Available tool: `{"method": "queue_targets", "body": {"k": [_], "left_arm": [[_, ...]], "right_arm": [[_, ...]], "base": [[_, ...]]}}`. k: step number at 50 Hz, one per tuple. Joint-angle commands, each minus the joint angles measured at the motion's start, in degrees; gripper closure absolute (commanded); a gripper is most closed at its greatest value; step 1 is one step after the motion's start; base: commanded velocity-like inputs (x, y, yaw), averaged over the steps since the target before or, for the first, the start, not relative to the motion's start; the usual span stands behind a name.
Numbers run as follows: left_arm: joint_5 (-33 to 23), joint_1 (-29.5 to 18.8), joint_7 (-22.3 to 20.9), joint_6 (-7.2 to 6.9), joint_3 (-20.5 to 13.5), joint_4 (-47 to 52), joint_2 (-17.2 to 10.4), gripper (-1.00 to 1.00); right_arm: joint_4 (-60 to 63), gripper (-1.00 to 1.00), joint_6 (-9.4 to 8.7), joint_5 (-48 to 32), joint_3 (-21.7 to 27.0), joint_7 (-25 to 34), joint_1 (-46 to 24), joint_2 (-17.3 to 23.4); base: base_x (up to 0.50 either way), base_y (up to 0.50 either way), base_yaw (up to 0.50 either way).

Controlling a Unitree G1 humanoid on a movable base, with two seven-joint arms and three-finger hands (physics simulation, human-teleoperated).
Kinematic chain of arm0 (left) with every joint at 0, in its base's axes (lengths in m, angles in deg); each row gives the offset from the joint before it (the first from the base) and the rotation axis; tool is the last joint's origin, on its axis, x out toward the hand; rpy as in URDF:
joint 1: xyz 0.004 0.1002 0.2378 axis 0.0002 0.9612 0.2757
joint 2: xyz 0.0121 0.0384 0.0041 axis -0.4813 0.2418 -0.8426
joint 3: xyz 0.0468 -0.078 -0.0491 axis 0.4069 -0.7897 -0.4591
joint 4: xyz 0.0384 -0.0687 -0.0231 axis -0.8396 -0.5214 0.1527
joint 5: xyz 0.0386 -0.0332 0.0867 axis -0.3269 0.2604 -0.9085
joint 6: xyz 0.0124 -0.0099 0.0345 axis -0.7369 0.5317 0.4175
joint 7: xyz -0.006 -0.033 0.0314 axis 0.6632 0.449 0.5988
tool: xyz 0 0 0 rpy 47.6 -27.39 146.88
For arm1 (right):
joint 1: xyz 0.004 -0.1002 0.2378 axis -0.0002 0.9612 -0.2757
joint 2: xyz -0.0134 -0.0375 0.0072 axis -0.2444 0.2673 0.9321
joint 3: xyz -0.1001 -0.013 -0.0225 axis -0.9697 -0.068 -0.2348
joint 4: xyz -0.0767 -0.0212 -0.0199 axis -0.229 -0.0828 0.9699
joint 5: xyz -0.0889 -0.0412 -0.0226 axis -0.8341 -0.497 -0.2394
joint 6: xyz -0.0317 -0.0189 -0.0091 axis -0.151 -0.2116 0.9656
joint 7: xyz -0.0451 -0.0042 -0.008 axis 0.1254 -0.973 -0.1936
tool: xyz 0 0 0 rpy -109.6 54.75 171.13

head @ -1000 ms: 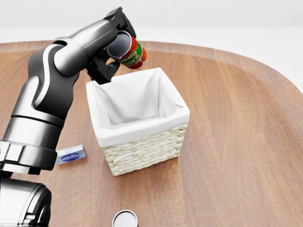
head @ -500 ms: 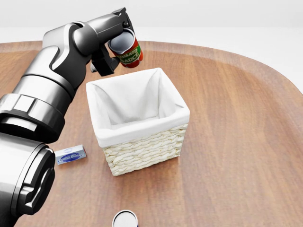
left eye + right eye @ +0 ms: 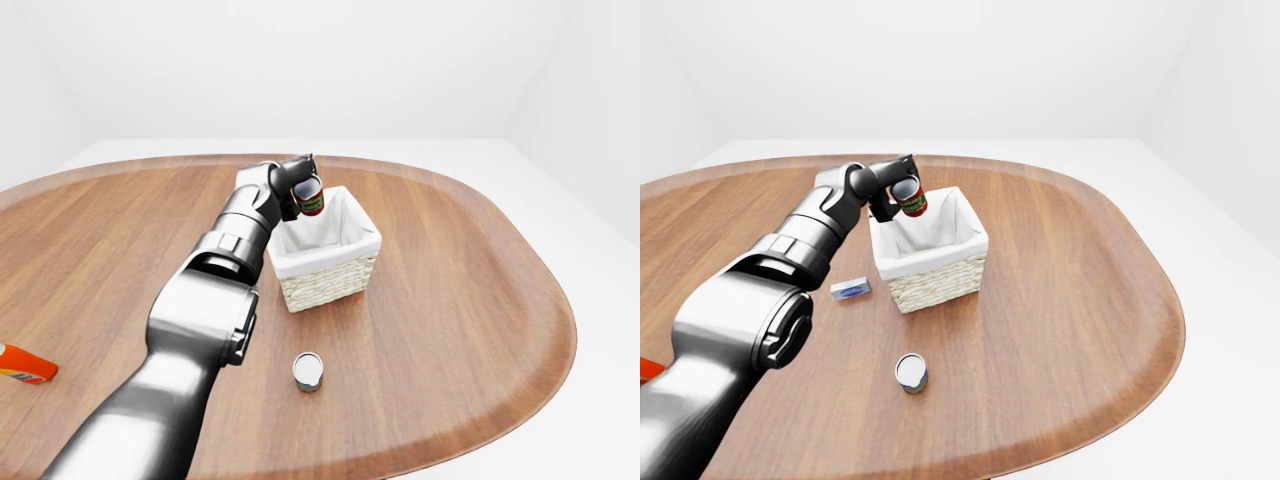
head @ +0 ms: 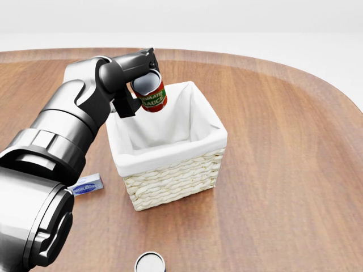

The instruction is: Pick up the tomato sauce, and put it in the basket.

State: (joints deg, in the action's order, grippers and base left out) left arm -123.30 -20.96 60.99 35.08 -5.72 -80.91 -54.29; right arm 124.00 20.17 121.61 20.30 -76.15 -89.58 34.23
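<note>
The left hand (image 4: 138, 76) is gripping the red tomato sauce can (image 4: 151, 93) above the white-lined wicker basket (image 4: 170, 164); releasing is remaining.

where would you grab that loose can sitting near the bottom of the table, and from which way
Grip the loose can around its round side wall, coming straight down from above. It stands upright with its flat lid facing up, and the wooden table around it is bare, so fingers could probably straddle it from either side.

"TOMATO SAUCE" in white on the red tomato sauce can (image 4: 152, 94); small box's (image 4: 87, 185) label illegible.
</note>
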Motion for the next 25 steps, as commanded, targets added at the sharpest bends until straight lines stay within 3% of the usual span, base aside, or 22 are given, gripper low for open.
{"method": "queue_targets", "body": {"k": [1, 24, 25], "left_arm": [[-0.22, 2.08, 1.02, 0.00, -0.55, 0.00, 0.82, 1.00], [0.47, 2.32, 1.96, 0.00, -1.26, -0.13, 1.02, 1.00], [0.53, 2.07, 1.81, 0.00, -1.26, -0.05, 1.02, -0.83]], "right_arm": [[0.00, -1.00, 0.00, 0.02, 0.00, 0.00, -0.49, -0.45], [0.00, -1.00, 0.00, 0.03, 0.00, 0.00, -0.28, 0.10], [0.00, -1.00, 0.00, 0.03, 0.00, 0.00, 0.17, 0.27]], "base": [[0.00, 0.00, 0.00], [0.00, 0.00, 0.00], [0.00, 0.00, 0.00]]}}
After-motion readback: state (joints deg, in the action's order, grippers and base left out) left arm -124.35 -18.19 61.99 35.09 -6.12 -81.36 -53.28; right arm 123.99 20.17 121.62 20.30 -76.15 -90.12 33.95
